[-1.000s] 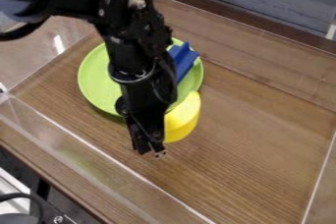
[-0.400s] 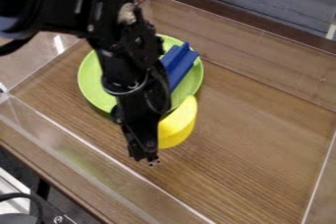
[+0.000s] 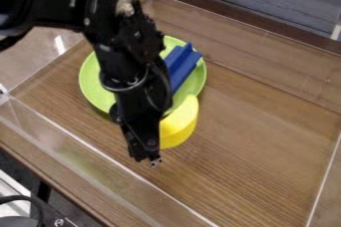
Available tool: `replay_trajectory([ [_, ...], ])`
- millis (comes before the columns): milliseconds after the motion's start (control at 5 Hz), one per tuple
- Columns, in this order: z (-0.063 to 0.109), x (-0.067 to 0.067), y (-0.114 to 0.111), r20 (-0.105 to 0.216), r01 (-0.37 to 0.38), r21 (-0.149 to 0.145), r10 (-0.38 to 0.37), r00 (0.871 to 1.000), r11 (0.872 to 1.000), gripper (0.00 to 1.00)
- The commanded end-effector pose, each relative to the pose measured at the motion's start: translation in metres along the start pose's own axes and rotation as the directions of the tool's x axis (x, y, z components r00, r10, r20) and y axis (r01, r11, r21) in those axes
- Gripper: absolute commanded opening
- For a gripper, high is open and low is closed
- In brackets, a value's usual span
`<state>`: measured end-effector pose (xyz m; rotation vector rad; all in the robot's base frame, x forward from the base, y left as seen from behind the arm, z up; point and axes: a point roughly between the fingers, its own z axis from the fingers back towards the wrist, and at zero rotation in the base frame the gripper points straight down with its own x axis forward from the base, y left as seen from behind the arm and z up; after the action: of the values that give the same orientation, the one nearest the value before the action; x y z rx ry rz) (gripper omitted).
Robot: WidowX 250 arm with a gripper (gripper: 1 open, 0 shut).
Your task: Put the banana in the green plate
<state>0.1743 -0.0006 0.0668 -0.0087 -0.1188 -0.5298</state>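
Wooden table (image 3: 266, 161) filled most of the view, edged by clear walls. 1 black arm (image 3: 114, 32) came down from the upper left and hid much of 1 green plate (image 3: 94, 77), leaving its left side, far rim and right part showing. 1 dark-blue block (image 3: 182, 62) lay tilted on the plate's right rim, part covered by the arm. 1 yellow banana (image 3: 181, 121) sat just off the plate's near-right edge, its left side hidden. 1 gripper (image 3: 144, 154) pointed down beside it, fingers pressed together, holding nothing visible.
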Motion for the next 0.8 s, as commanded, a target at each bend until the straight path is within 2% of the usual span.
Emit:
replay_trajectory([
  [0, 0.005, 0.012, 0.006, 0.034, -0.023, 0.024, 0.022, 0.999, 0.999, 0.0],
  [200, 0.005, 0.016, 0.008, 0.037, -0.052, 0.026, 0.051, 0.998, 0.998, 0.0],
  [600, -0.002, 0.03, 0.002, 0.049, -0.011, 0.024, 0.009, 0.999, 1.0, 0.0],
])
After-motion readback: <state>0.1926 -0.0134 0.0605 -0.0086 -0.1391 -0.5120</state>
